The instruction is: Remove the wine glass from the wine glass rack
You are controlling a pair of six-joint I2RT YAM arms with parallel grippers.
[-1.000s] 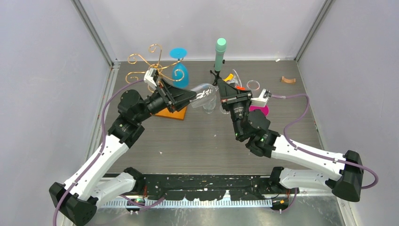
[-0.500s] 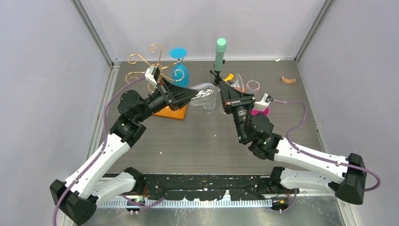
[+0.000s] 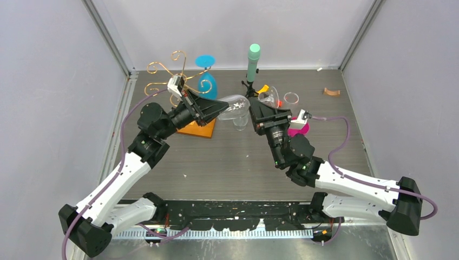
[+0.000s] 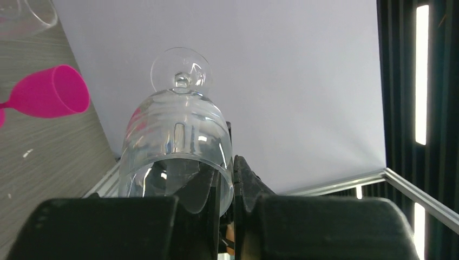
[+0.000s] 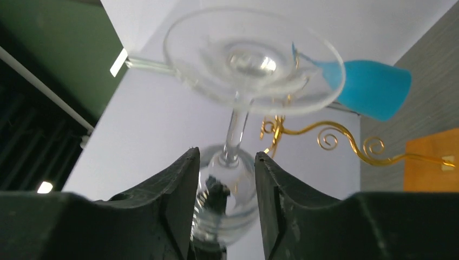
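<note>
The wine glass (image 3: 234, 106) is already off the wine glass rack (image 3: 199, 130) and lies sideways in the air just right of it, its bowl rim pinched by the left gripper (image 4: 227, 184), while the right gripper (image 5: 227, 179) stands spread either side of the stem, so probably only setting it down remains.

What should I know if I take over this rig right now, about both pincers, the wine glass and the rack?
Left pincer: shut on the bowl rim of the clear wine glass, held sideways in the air.
Right pincer: open, fingers astride the stem, not touching.
Wine glass rack: back left; blue wine glass hangs inverted on it.
Done: clear glass off the rack.
To do: probably set it on the table.
</note>
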